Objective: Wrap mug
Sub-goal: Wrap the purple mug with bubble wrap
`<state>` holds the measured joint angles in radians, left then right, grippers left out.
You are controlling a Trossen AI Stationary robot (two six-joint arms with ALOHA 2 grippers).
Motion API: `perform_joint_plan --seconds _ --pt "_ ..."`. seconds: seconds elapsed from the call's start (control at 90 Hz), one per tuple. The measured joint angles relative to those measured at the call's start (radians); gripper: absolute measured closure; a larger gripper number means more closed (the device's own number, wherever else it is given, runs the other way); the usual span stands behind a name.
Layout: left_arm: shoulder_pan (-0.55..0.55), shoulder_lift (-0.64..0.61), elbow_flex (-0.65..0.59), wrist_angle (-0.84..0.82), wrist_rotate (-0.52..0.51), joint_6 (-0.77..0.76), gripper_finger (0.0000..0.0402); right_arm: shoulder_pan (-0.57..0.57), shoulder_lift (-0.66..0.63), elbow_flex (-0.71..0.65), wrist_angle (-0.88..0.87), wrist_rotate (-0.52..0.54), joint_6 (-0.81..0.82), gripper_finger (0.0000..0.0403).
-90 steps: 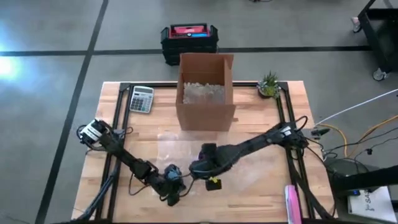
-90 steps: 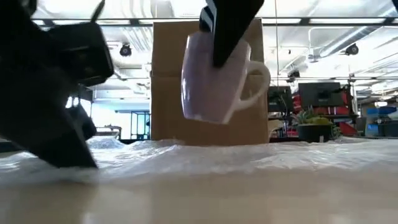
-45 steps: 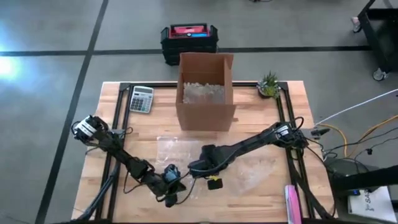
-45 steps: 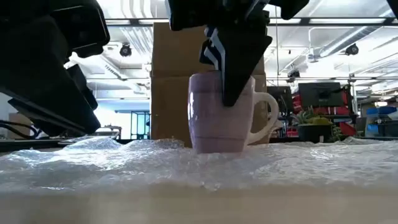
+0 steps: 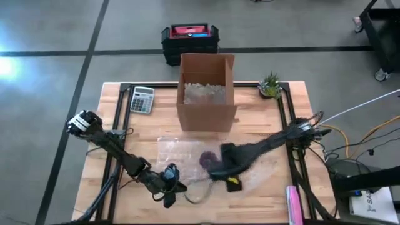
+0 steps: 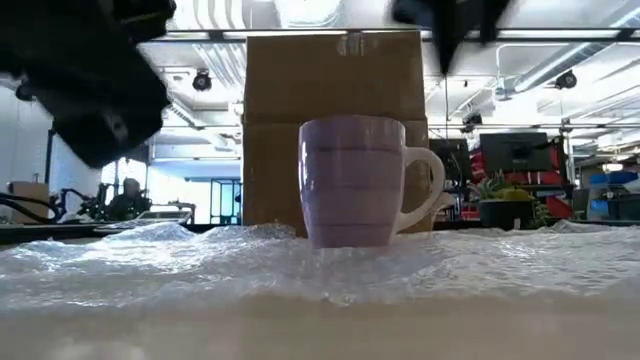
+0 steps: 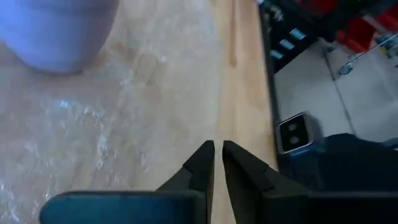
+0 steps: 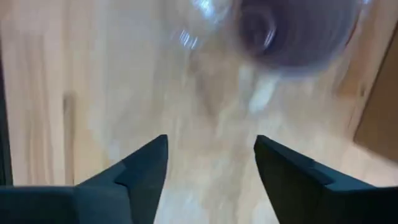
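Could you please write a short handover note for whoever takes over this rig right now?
Right gripper: open, empty, just beside the mug.
Left gripper: shut, empty, low at the sheet's front edge.
Lavender ceramic mug: upright on the clear bubble-wrap sheet, handle toward the right arm's side, in front of the open cardboard box.
Done: mug set down on the wrap and released.
Left: fold the wrap up around the mug; nothing covers it yet.

The wooden tabletop (image 5: pixel 262 122) carries an open cardboard box (image 5: pixel 207 92) at the far middle, a calculator (image 5: pixel 142 99) far left, and a small potted plant (image 5: pixel 270 85) far right. A bubble wrap sheet (image 5: pixel 181 152) lies near the box, and a pink object (image 5: pixel 293 203) lies at the near right.
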<state>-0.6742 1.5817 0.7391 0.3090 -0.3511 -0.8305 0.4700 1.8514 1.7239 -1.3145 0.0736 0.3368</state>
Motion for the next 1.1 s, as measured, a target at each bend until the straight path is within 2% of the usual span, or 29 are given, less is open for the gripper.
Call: perform_joint_plan --seconds 0.167,0.278,0.411,0.544,0.633,0.711,0.889,0.989,1.1 --pt "0.008 -0.023 0.000 -0.005 0.001 0.034 0.0381 0.128 -0.185 -0.327 0.096 0.034 0.259 0.0157" --pt "0.014 -0.024 0.000 -0.006 0.027 0.032 0.0381 0.218 -0.278 -0.547 0.224 0.030 0.410 0.0157" --pt "0.016 -0.019 0.000 -0.011 0.028 0.029 0.0381 0.282 -0.306 -0.754 0.374 0.030 0.483 0.0168" --pt "0.018 -0.017 0.000 -0.012 0.016 0.031 0.0381 0.304 -0.301 -0.874 0.514 0.030 0.484 0.0187" --pt "0.021 -0.017 0.000 -0.012 -0.003 0.033 0.0381 0.300 -0.278 -0.918 0.559 0.034 0.485 0.0206" --pt "0.030 -0.017 0.000 -0.011 -0.005 0.033 0.0381 0.290 -0.269 -0.921 0.585 0.039 0.490 0.0240" --pt "0.059 -0.017 -0.001 -0.019 -0.007 0.079 0.0381 0.284 -0.317 -0.873 0.624 0.134 0.444 0.0382" --pt "0.084 -0.017 -0.001 -0.030 -0.021 0.114 0.0381 0.282 -0.352 -0.818 0.627 0.257 0.394 0.0383" --pt "0.117 -0.017 -0.001 -0.042 -0.086 0.141 0.0381 0.271 -0.370 -0.733 0.632 0.499 0.264 0.0382"
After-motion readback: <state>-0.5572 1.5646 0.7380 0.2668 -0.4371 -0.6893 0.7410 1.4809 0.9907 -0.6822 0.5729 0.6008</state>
